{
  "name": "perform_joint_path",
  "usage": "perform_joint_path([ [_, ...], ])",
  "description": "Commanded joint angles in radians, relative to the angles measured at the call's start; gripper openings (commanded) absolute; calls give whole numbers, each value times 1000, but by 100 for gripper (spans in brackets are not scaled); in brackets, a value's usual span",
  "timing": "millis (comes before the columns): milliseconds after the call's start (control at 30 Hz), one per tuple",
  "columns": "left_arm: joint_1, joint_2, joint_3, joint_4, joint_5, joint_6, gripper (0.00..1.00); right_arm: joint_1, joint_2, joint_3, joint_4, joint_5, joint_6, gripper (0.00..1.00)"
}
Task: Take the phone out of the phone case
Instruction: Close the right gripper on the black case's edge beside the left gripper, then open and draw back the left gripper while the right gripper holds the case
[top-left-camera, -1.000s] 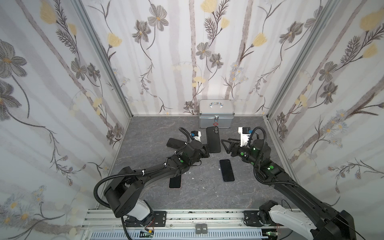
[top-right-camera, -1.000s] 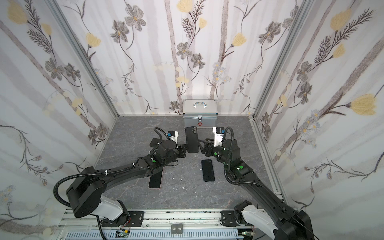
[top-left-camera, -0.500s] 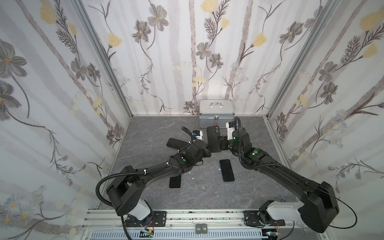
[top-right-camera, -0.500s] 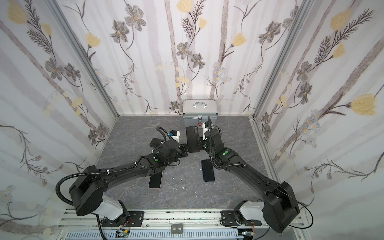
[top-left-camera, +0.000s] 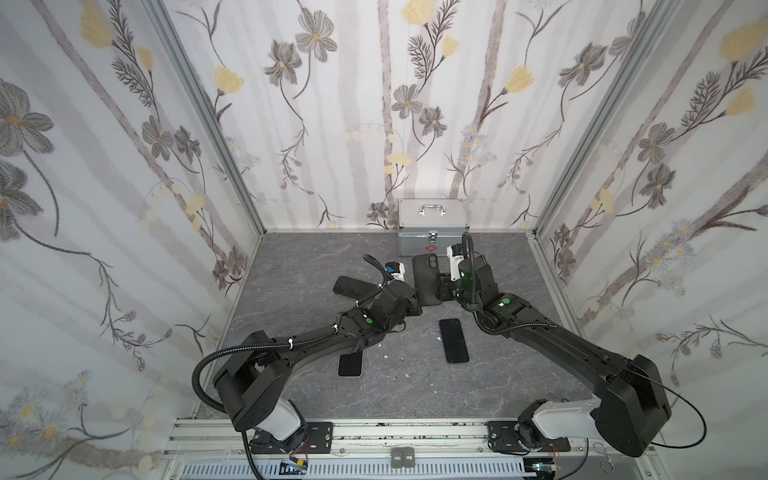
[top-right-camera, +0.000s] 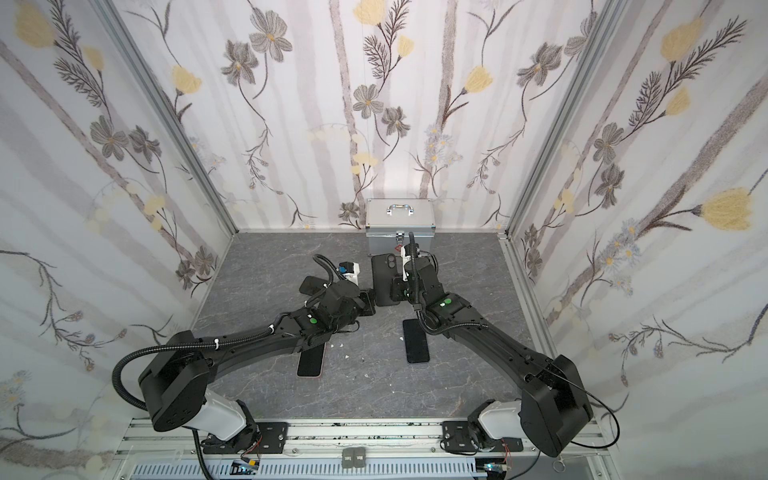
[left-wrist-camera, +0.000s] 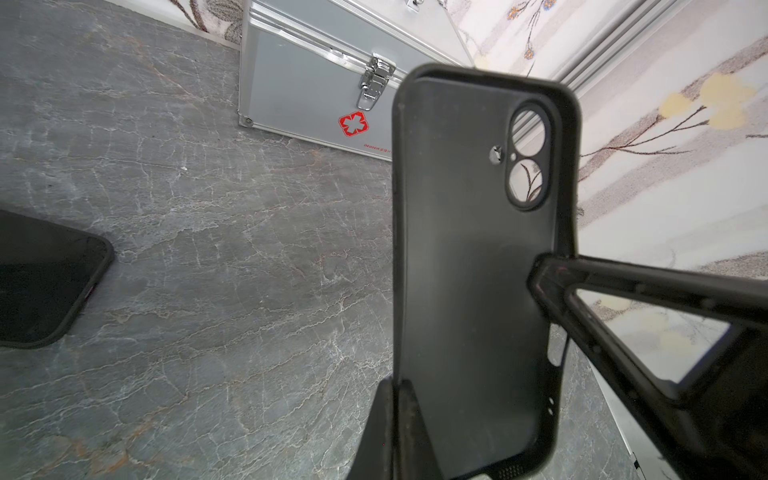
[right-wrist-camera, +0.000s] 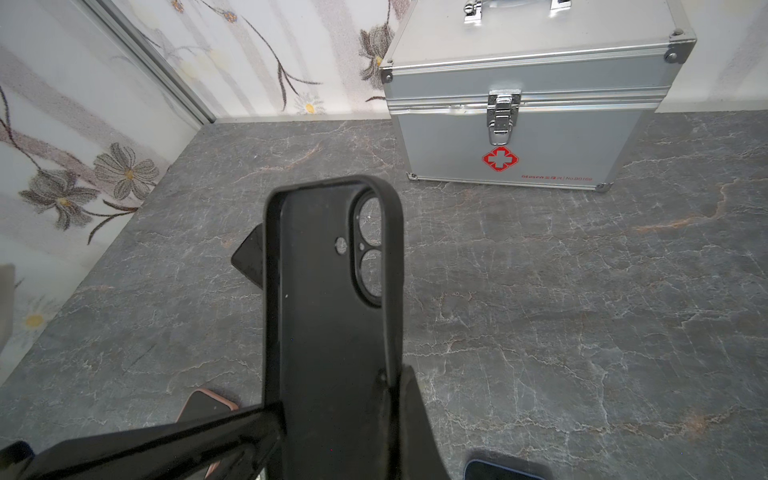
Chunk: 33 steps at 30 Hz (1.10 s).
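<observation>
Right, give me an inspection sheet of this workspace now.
Surface: grey stone-look tabletop, white specks.
Job's things: black phone case held off the table, empty; its camera cutout shows through.
Clutter: dark phone, pink-edged phone, middle phone lying flat; silver first-aid box at the back wall.
Grippers: left gripper and right gripper both shut on the case, opposite sides.
Cables: black hoses loop along both arms, clear of the case.
Surroundings: floral walls on three sides.

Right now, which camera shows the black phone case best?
Left wrist view: the phone case looks biggest, wall visible through its lens holes. Right wrist view shows it nearly as well; both top views, small.
</observation>
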Motion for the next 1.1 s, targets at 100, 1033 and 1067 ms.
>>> perform_joint_path([
  [100, 2, -11, 15, 27, 10, 28, 25, 1, -14, -3, -7, 35, 18, 0],
  [1033, 121, 158, 29, -22, 152, -118, 100, -386, 379, 47, 7, -452, -93, 0],
  [1067, 126, 154, 21, -35, 145, -133, 100, -393, 391, 53, 7, -459, -89, 0],
])
